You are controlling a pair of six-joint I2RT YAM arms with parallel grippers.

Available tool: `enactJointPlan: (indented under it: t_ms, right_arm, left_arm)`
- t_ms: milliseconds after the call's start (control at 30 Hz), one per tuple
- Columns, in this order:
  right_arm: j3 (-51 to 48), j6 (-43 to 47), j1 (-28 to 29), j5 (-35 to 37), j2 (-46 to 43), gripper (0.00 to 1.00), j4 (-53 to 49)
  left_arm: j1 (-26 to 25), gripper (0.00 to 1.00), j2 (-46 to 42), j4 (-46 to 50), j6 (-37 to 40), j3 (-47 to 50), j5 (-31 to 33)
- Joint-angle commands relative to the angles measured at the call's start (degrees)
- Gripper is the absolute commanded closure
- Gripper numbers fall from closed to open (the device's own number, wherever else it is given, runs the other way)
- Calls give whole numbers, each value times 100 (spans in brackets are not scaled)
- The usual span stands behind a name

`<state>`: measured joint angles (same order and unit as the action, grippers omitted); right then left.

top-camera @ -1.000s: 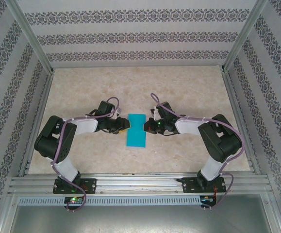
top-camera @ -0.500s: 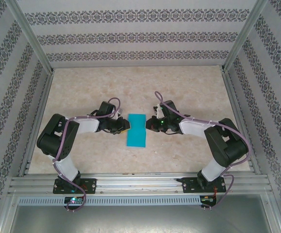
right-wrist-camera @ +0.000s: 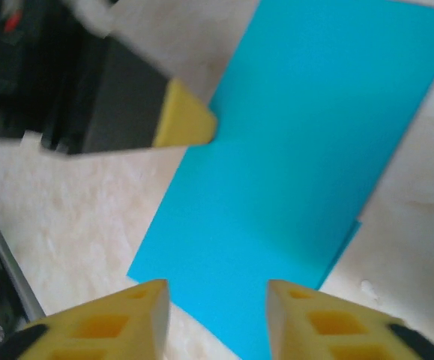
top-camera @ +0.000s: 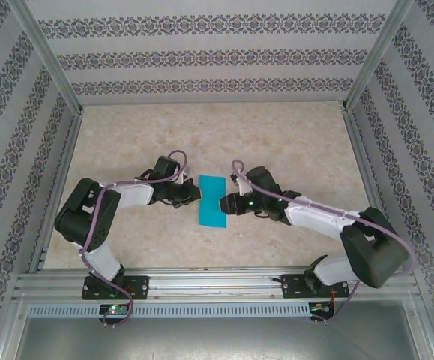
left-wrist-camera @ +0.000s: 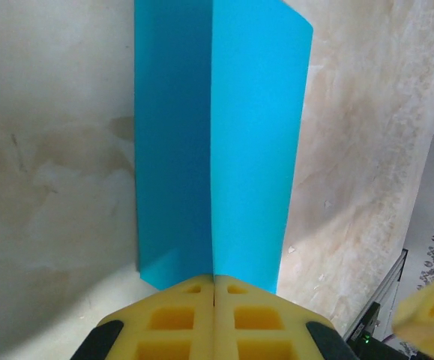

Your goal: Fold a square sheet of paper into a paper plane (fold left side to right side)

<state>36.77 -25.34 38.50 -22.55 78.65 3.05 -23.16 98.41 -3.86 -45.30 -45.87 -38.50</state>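
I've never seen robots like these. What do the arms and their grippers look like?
The left arm and right arm have white segments, chunky black joints and looping purple cables. The left gripper and right gripper have yellow fingers with square hollows.

left tool (top-camera: pixel 196 194) now shut at the square sheet of paper (top-camera: pixel 213 202), right tool (top-camera: pixel 223 204) opened, arm stretched out

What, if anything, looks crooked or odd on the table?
The folded paper isn't squared up: in the right wrist view a sliver of the lower layer pokes past the top layer's edge, so the halves don't match.
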Motion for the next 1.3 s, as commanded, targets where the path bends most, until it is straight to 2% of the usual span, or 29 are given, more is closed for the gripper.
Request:
enactJointPlan:
  t_ms: [0, 267, 533, 667, 767, 1267]
  right_arm:
    - [-211, 957, 619, 1058, -292, 50, -89]
    - [189, 1846, 1977, 2597, 339, 35, -583]
    - [859, 2246, 2478, 3229, 1338, 30, -798]
    - [1156, 2323, 2536, 3471, 1693, 30, -807]
    - [1296, 2345, 2536, 3568, 1783, 34, -771]
    - [1115, 2100, 2506, 3053, 1637, 78, -828]
  left_arm:
    - [-71, 99, -158, 110, -190, -66, 105]
    - [-93, 100, -138, 236, -216, -133, 80]
    - [-109, 100, -120, 315, -172, -160, 80]
    - [-103, 100, -120, 323, -175, -176, 80]
    - [-109, 100, -123, 363, -167, -179, 88]
    - [-108, 100, -79, 546, -59, -241, 211]
